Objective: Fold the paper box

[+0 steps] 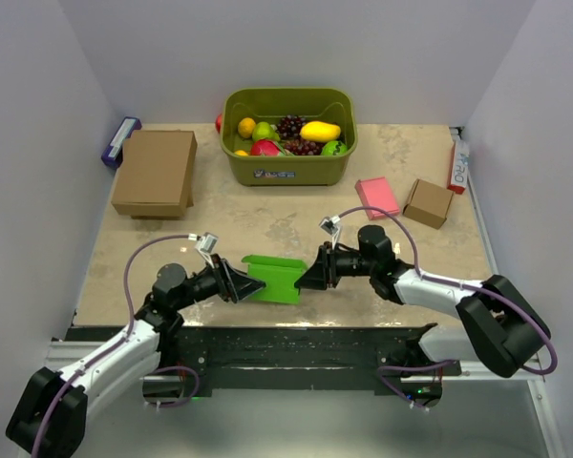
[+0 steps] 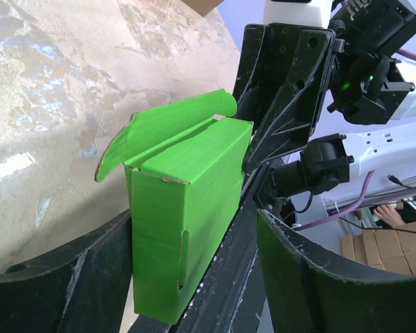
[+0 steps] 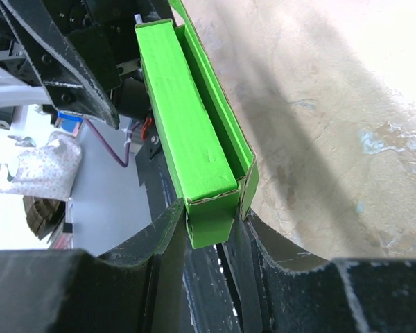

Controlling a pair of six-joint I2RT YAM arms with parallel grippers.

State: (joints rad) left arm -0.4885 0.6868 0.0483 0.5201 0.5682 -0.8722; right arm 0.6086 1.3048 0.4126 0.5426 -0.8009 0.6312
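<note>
**A:** Which way does the paper box (image 1: 275, 279) run?

**B:** Its long axis goes straight from one claw to the other, left to right in the overhead view. One short end points into the left claw (image 1: 237, 283), and the other points into the right claw (image 1: 306, 275).

**A:** Is it lying flat or on edge?

**B:** On edge, with the broad faces upright. The flap (image 2: 173, 121) stands open along the top and leans to the far side, away from the arm bases.

**A:** What about the right claw?

**B:** It is clenched on the box. Its wrist camera shows the short end pinched between both fingers (image 3: 149, 243), which touch it on either side. The rest of the box stretches straight out past the tips.

**A:** And the left one?

**B:** It is released. The box end sits between its jaws and lies against one finger (image 2: 69, 270). The other finger (image 2: 312, 277) stands apart from it with a plain gap.

**A:** Where is all this?

**B:** Between the two claws, over the near part of the table (image 1: 267, 219). I cannot tell whether the bottom edge of the box touches the surface.
</note>
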